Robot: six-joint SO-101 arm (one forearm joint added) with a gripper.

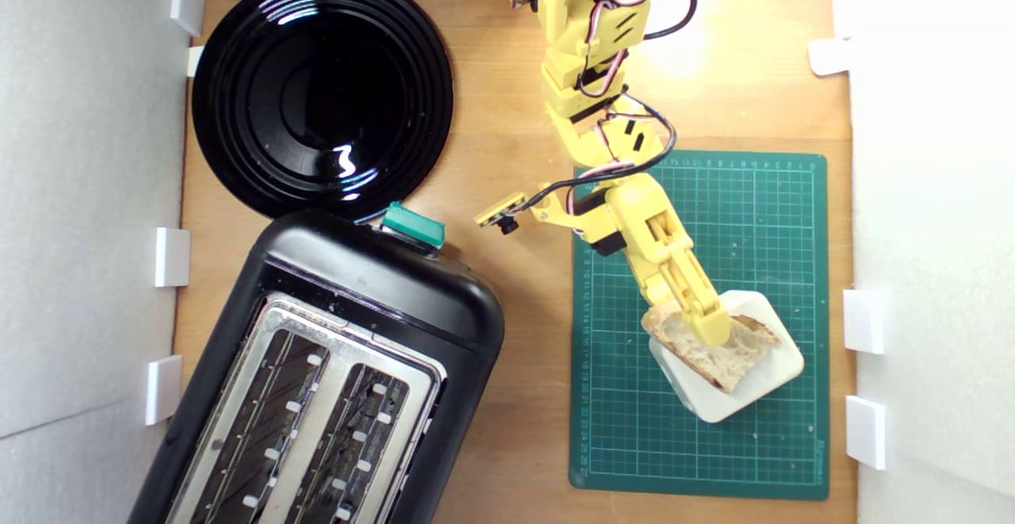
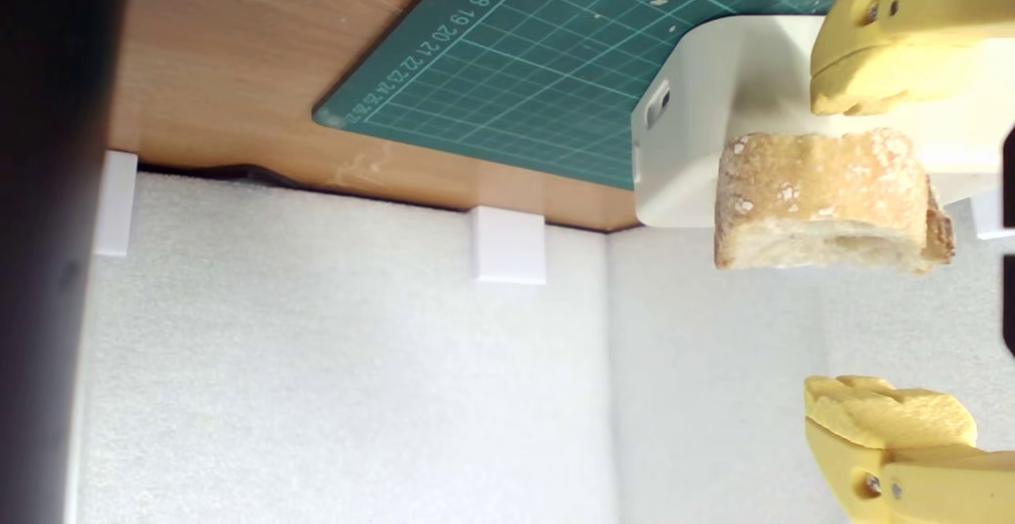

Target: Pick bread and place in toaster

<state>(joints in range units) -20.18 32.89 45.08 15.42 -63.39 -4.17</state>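
The toaster (image 1: 317, 381) is the biggest thing here, lying well away from the gripper (image 1: 708, 326) toward the exterior view's left, its two slots open upward and its teal lever knob (image 1: 413, 225) on the end nearest the arm. Smaller is the black plate (image 1: 321, 92), farther off than the toaster and apart from the work. The green cutting mat (image 1: 781, 215) lies directly beneath the gripper, and on it stands the white block (image 1: 753, 393), just under the fingertips.

The bread (image 1: 718, 353) rests on that block, overhanging one edge. The wrist view shows the jaws spread wide, one fingertip (image 2: 860, 72) above the crust and the other well below it, so the bread (image 2: 821, 199) sits between them, ungripped.

The step in hand looks like the approach to the pick. Next, I judge, the jaws must close across the slice's thickness, firmly but without crushing the crumb, before lifting and carrying it across to a slot.
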